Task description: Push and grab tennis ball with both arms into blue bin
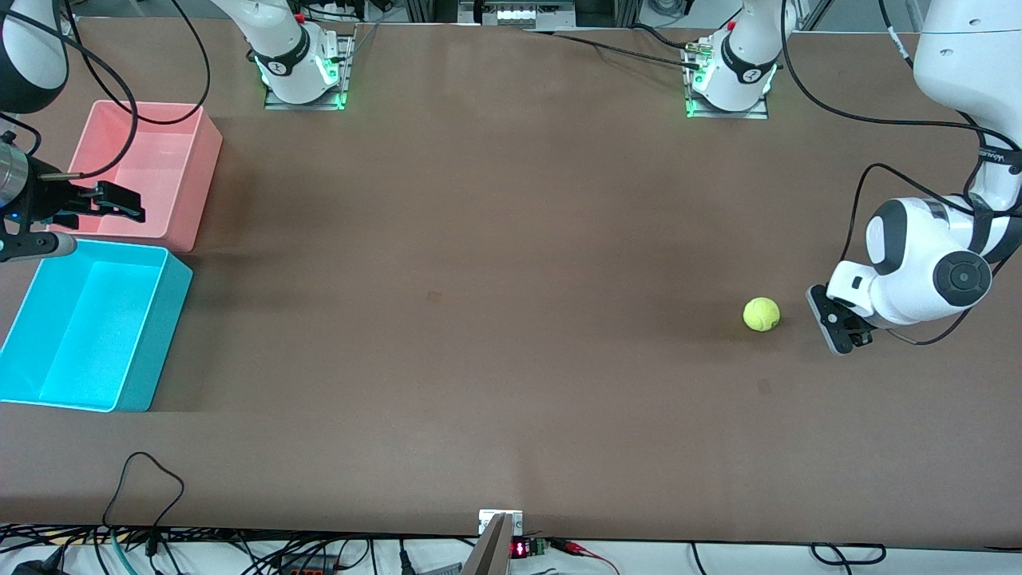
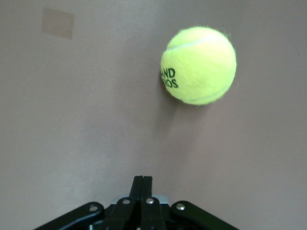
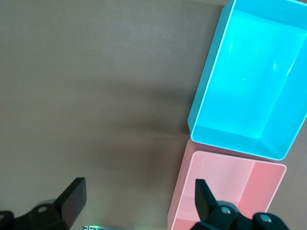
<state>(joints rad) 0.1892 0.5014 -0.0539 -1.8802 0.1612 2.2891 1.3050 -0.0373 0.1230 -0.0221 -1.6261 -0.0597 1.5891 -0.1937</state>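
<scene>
- A wide brown worktop (image 1: 479, 319) is seen from above, with the two arm bases mounted along its upper edge and loose cables lying along its lower edge.
- The tennis ball (image 1: 762, 314) is found resting on the worktop toward the left arm's end, well apart from both bins; dark printed lettering is shown on it in the left wrist view (image 2: 198, 65).
- The left gripper (image 1: 830, 319) is held low at the worktop just beside the ball, on the side toward the left arm's end, with a small gap left between them.
- Its fingers (image 2: 142, 191) are pressed together and closed on nothing; the ball is seen ahead of their tips, set off to one side and not touched.
- The blue bin (image 1: 172, 275) is placed at the right arm's end of the worktop, nearer to the front camera than the pink bin (image 1: 209, 140); the two bins are set just beside each other, and both are shown holding nothing.
- The right gripper (image 1: 120, 204) is held in the air over the pink bin's wall, near the blue bin.
- Its fingers (image 3: 74, 196) are spread wide apart, and nothing is gripped between them.
</scene>
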